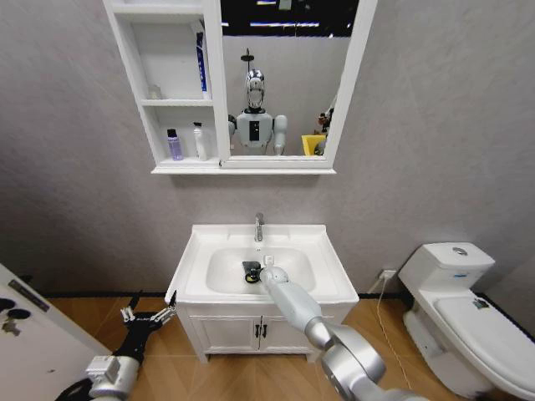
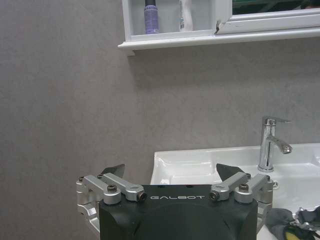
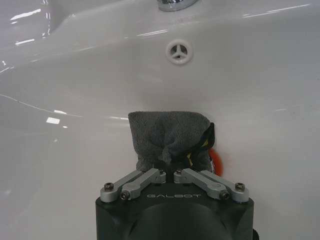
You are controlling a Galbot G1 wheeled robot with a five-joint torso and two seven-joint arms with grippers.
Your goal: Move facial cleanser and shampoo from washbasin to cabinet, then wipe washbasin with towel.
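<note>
The white washbasin stands under the tall white cabinet. On the cabinet's lowest shelf stand a purple bottle, which looks like the shampoo, and a white tube, which looks like the facial cleanser. My right gripper is down in the bowl, shut on the small grey towel, which rests against the basin floor beside the red-ringed drain. My left gripper hangs open and empty, low at the basin's left front.
The chrome tap rises at the basin's back edge. Below is the two-door vanity. A white toilet stands to the right, and a white panel juts in at the lower left. The mirror adjoins the cabinet.
</note>
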